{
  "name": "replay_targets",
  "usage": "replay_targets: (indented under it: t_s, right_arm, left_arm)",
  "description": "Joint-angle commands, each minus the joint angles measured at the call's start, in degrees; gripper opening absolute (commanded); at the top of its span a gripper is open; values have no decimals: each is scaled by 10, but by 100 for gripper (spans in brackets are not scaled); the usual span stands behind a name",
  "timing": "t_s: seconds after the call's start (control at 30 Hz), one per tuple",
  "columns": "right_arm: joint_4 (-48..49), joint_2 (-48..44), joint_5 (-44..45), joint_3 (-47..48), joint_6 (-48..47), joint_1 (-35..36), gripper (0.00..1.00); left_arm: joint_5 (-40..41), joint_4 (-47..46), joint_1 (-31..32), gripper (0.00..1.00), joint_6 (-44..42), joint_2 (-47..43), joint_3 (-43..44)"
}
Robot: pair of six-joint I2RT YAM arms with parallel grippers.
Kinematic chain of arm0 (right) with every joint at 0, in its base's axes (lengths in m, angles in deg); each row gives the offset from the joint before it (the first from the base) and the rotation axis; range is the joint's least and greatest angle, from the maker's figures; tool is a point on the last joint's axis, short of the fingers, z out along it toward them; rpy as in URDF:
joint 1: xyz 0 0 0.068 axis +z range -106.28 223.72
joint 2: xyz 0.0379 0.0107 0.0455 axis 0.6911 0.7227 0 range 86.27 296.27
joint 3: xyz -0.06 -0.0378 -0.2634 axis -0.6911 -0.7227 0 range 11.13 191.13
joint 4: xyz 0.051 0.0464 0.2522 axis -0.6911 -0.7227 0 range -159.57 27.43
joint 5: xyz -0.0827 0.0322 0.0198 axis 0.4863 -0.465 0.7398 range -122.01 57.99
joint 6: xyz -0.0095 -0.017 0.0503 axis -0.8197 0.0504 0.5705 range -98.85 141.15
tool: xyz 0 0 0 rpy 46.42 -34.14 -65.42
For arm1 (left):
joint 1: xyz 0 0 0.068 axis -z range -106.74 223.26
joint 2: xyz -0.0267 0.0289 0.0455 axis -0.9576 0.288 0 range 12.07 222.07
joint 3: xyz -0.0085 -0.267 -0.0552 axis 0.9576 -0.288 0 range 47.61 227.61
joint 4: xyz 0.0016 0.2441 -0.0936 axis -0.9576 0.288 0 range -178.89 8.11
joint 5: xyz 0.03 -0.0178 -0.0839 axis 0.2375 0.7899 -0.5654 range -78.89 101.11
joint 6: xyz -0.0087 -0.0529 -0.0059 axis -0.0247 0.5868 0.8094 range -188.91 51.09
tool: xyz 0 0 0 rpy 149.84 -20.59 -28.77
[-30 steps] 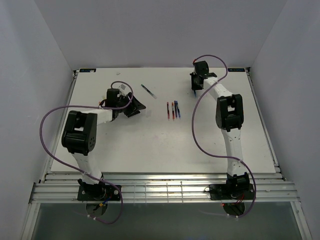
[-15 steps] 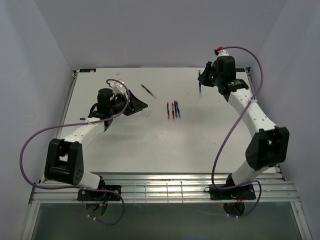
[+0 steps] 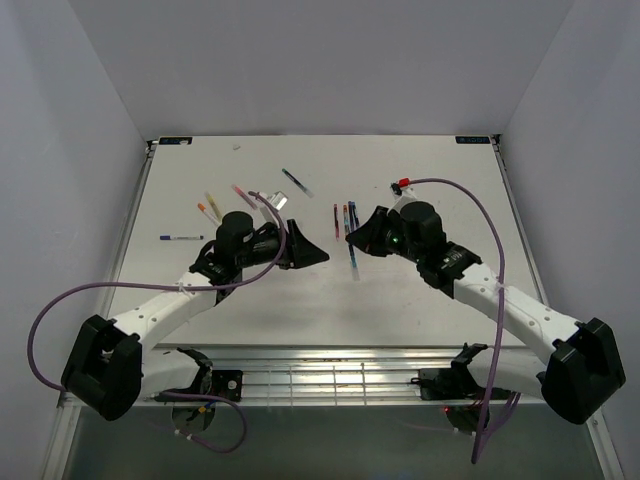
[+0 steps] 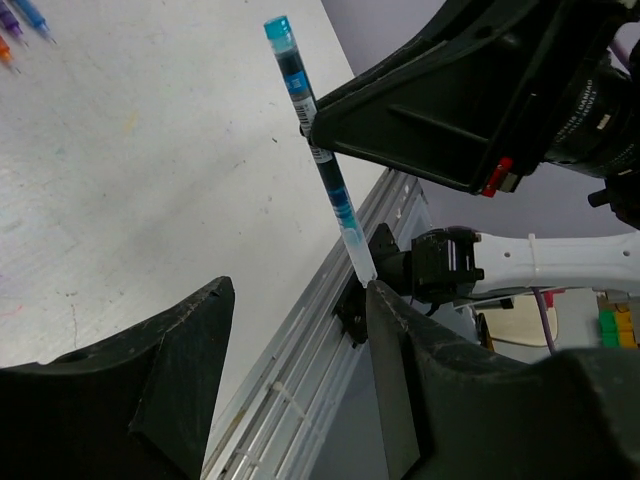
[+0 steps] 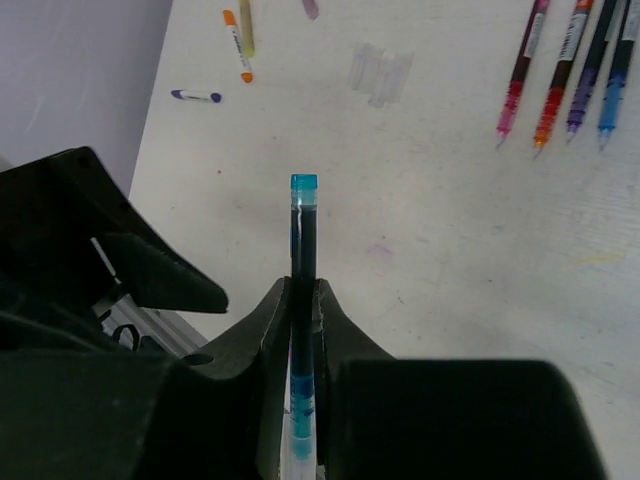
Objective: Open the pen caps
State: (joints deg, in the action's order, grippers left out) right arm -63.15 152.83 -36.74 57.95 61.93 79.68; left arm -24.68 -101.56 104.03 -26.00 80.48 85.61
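Slim teal-and-black plastic pen (image 4: pixel 322 160) with a clear tube at one end, held off the white surface (image 3: pixel 300 300) near the middle of the overhead frame, between the two arms. Clamped about mid-length in the narrow jaws of the black right gripper (image 5: pixel 303 295). Teal tip pointing to the top of the left wrist frame, clear end (image 4: pixel 358 258) slanting down toward lower centre. Probably the cap, that clear end, though not certain from these views. Black left gripper (image 4: pixel 300 295) directly below, jaws wide and holding nothing, with the clear end just beside the right-hand finger rather than between the two.

To do this step well:
- Centre the wide jaws on the clear end first, shifting toward the right of the left wrist frame.
- Close only on the clear part, short of the dark barrel.
- Pull straight along the pen's length, never sideways, to avoid bending it or levering it out of the right grip.
- Hold the right jaws firm throughout.

Further out, lying on the surface:
- four thin pens (image 5: pixel 560 70), pink, orange, purple and blue, side by side at upper right of the right wrist frame
- short clear tubes (image 5: pixel 378 72) at upper centre, possibly loose caps
- orange and yellow pens (image 5: pixel 240 45) at upper left
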Motion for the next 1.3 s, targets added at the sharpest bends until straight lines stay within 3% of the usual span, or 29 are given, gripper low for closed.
replay_targets:
  t_s: [0.0,0.37,0.83,1.03,1.07,1.27]
  right_arm:
    - [88,-30,53,-29,48,31,8]
    - [162,-10,95,-61,70,81,8]
    - [191,13,92,-54,62,93,8]
    - [203,17,89,-61,60,94,8]
    - [205,17,91,-63,59,94,8]
    - [213,24,82,-67,59,94,8]
  left_arm:
    - [-2,-43,17,66,34,-9,-20]
    - [-13,-58,59,66,37,15,-23]
    - [-24,-83,77,65,50,73,-20]
    - [-27,-87,80,53,52,81,-15]
    - [-30,-88,80,46,52,83,-15]
    - [-24,-88,81,27,54,87,-22]
